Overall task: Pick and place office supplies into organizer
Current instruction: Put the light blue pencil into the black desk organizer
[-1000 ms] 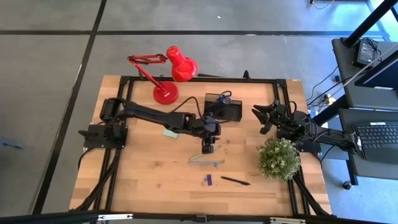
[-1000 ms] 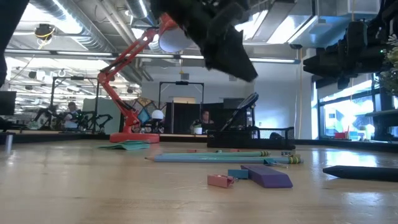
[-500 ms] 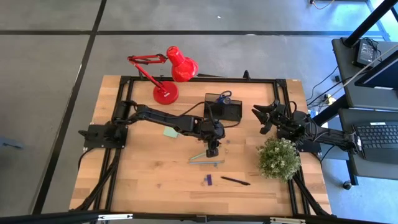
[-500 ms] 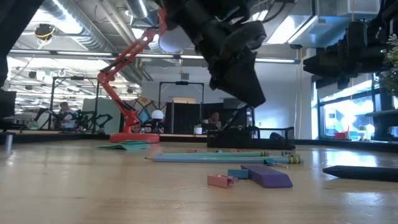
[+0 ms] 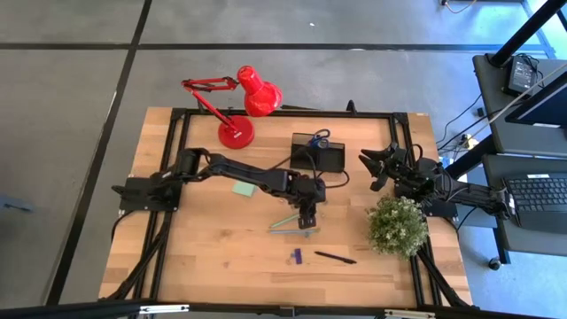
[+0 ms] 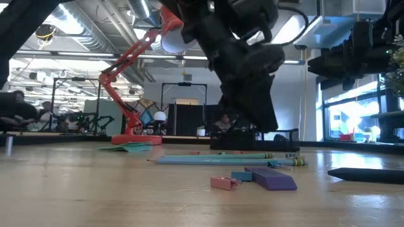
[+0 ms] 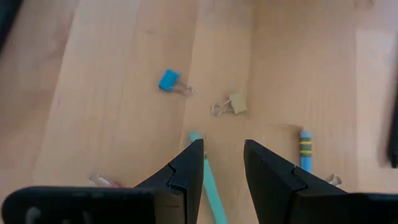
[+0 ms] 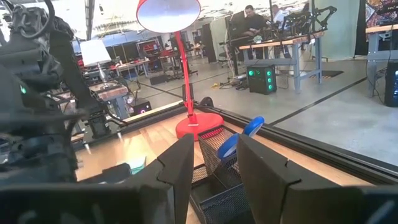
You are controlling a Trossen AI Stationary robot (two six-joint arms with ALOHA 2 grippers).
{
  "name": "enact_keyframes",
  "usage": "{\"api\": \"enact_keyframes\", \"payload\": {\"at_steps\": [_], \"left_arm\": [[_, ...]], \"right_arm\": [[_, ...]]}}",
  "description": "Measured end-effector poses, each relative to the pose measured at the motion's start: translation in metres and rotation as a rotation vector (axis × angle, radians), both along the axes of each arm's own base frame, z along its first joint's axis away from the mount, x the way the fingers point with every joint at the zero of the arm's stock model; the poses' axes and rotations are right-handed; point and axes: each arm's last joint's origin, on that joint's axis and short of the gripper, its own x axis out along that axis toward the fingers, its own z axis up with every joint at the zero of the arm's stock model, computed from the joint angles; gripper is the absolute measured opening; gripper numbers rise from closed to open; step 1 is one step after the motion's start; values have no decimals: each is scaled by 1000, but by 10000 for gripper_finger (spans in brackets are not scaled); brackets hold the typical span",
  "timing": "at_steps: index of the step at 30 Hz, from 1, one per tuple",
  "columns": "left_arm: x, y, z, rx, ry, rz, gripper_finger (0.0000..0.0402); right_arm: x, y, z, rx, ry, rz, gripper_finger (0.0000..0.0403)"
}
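Two light-blue pencils point(image 5: 293, 227) lie on the table's middle. My left gripper point(image 5: 307, 216) hangs open just above them, pointing steeply down. In the left wrist view its fingers point(image 7: 222, 158) stand on either side of one pencil's end point(image 7: 210, 177), apart from it; the other pencil point(image 7: 305, 147) lies beside. The black organizer point(image 5: 319, 155) at the far middle holds blue-handled scissors point(image 5: 320, 137). A green sticky-note pad point(image 5: 244, 189), a purple piece point(image 5: 296, 256) and a black pen point(image 5: 335, 258) lie flat on the wood. My right gripper point(image 5: 376, 168) waits open at the far right.
A red desk lamp point(image 5: 239, 106) stands at the far left of the organizer, and a bushy plant point(image 5: 396, 225) at the right. Small binder clips, one blue point(image 7: 169, 81) and one tan point(image 7: 233, 104), lie beyond the pencils. A black frame point(image 5: 177, 115) runs round the table.
My left gripper has sunk toward the pencils and shifted a little toward the table's right and near edges, tipping more steeply downward. Its fingers have stayed open. The pencils and the other supplies have kept still.
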Motion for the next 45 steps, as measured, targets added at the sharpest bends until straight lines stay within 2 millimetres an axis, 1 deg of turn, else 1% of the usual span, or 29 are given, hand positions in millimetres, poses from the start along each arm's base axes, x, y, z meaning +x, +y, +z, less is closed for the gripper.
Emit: {"api": "enact_keyframes", "payload": {"at_steps": [6,11,17,24,29,33,40,45], "left_arm": [[1,0,-3,64,0,36,109],[3,-3,-16,63,20,33,109],[5,-8,-25,52,23,39,109],[10,-8,-39,41,24,53,109],[9,-8,-41,18,37,49,108],[8,-8,-42,22,60,50,97],[1,-7,-45,29,134,50,67],[-5,-10,-48,36,202,47,55]], "right_arm": [[0,0,0,0,0,0,126],[0,0,0,0,0,0,126],[0,0,0,0,0,0,126],[0,0,0,1,1,0,126],[0,0,0,1,1,0,126],[0,0,0,1,1,0,126],[0,0,0,1,1,0,126],[0,0,0,1,1,0,126]]}}
